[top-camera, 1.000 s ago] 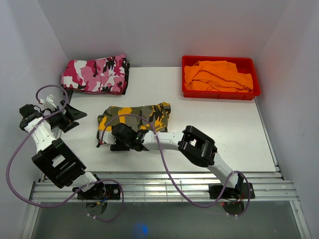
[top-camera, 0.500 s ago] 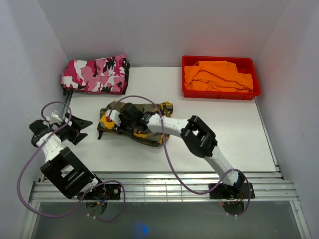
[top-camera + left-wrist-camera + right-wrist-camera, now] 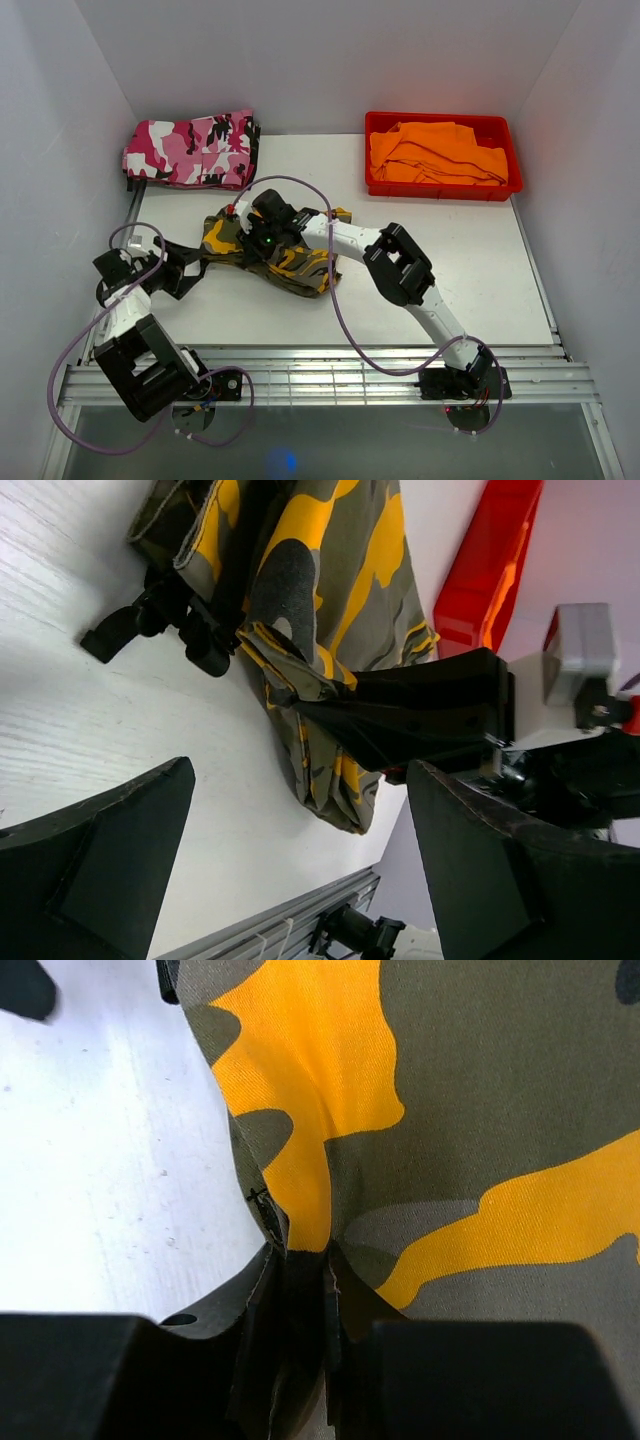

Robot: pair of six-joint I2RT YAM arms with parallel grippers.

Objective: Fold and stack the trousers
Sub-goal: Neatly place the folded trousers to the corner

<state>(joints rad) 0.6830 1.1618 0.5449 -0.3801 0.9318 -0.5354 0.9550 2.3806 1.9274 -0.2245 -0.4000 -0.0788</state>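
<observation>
Top view: camo trousers (image 3: pixel 295 265) bunched mid-table, right gripper (image 3: pixel 256 240) on their left part, left gripper (image 3: pixel 185 268) raised at their left end with jaws spread wide and nothing in them; pink camo trousers (image 3: pixel 190 150) folded back left, orange garment (image 3: pixel 435 152) in red bin (image 3: pixel 440 192) back right. The right wrist view shows the grip itself: a fold of olive-and-yellow cloth pinched tight between the black fingers (image 3: pixel 500 1380). The left wrist view adds a side look, with the right jaws clamped on a cloth edge over the white table (image 3: pixel 80 740).

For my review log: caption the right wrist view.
Right gripper pinching a fold of the olive-and-orange camouflage trousers, white table alongside.
</observation>
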